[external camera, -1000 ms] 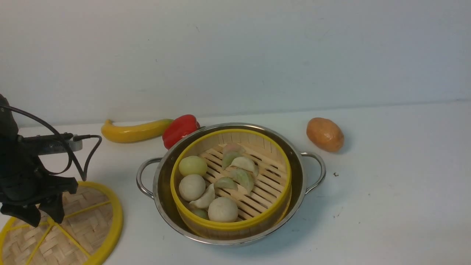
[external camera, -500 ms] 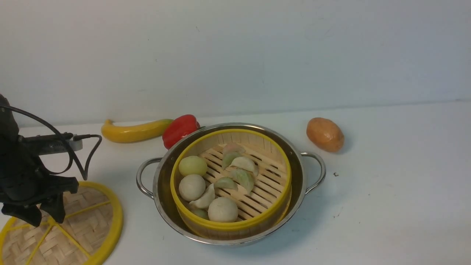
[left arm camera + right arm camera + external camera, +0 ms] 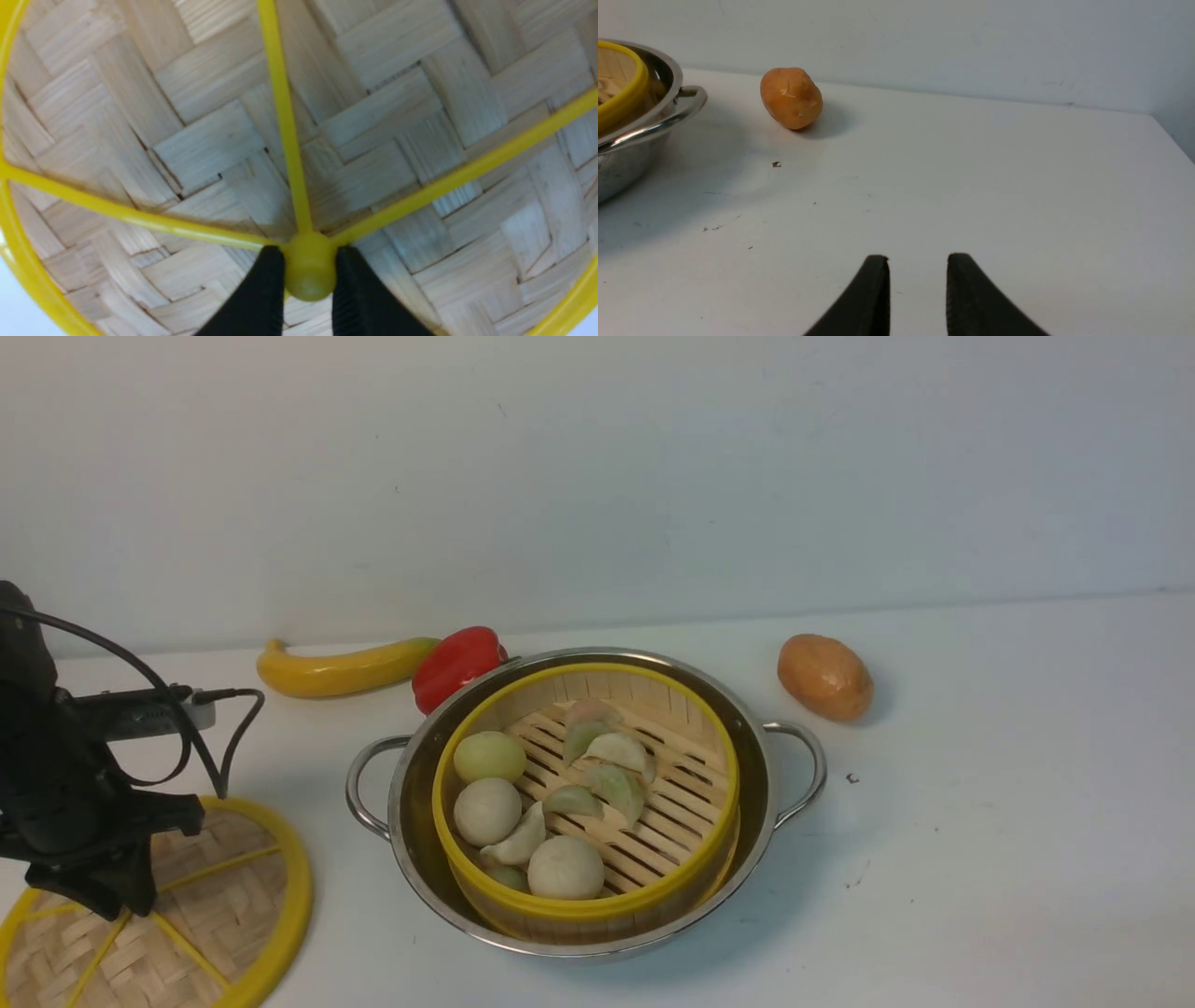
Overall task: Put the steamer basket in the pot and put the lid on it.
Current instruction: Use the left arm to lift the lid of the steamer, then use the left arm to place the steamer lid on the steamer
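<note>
Lowered and closed since a second ago, the left gripper (image 3: pixel 308 254) now pinches the central hub (image 3: pixel 306 280) of the lid (image 3: pixel 233 868), which lies flat on the table (image 3: pixel 1017 186) at eight o'clock from the pot (image 3: pixel 758 793). The steamer basket (image 3: pixel 579 907) already sits inside the pot. The right gripper (image 3: pixel 917 270) hovers parted and empty. The lift likely wants a straight rise, lid level, then centring over the basket's yellow rim. No brand or writing is legible.

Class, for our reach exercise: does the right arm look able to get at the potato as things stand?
Probably yes: only bare table lies between the right gripper and the potato; the pot stands aside.
</note>
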Available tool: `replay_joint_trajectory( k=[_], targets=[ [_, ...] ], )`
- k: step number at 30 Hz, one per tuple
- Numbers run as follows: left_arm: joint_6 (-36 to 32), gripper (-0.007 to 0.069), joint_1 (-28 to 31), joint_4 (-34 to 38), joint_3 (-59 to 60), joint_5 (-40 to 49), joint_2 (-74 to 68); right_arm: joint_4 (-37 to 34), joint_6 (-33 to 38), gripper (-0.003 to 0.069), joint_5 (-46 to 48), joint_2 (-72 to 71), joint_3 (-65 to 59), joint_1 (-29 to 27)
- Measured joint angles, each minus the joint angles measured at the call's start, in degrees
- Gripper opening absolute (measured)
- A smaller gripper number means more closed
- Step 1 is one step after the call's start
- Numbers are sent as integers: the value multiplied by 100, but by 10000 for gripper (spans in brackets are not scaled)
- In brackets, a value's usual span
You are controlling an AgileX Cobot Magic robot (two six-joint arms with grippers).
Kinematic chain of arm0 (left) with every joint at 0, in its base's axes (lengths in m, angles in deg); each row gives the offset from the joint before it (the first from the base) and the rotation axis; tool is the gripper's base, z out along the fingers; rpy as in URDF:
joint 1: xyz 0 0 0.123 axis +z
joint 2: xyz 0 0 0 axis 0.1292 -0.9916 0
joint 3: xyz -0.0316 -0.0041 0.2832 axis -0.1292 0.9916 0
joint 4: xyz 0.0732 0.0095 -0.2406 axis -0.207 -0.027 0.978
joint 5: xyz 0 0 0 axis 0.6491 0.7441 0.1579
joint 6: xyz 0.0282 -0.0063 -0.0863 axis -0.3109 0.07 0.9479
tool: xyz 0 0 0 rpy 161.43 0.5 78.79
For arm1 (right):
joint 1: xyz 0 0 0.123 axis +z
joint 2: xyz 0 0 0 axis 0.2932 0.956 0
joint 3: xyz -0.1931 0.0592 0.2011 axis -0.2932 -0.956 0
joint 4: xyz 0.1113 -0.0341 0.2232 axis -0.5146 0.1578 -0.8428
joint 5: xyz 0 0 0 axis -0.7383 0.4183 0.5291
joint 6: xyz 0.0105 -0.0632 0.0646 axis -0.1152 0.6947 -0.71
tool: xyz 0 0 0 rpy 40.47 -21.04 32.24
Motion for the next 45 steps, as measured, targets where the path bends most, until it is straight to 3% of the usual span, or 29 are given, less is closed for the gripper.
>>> replay_joint_trajectory(
  k=[8, 14, 21, 29, 36, 38, 45],
  targets=[
    [0, 115, 0, 39, -93, 143, -6, 0, 0, 171, 0, 0, 0, 0],
    [-115, 115, 0, 392, -837, 826, 67, 0, 0, 181, 0, 0, 0, 0],
    [-242, 115, 0, 540, -1916, 936, 456, 0, 0, 186, 0, 0, 0, 0],
    [-422, 115, -85, 770, -2204, 1050, 770, 0, 0, 192, 0, 0, 0, 0],
    [-853, 115, -926, 1213, -2218, 1056, 765, 0, 0, 200, 0, 0, 0, 0],
    [-973, 115, -1457, 1244, -2229, 1056, 765, 0, 0, 202, 0, 0, 0, 0],
    [-865, 115, -2488, 1207, -2331, 1071, 758, 0, 0, 210, 0, 0, 0, 0]
  ],
)
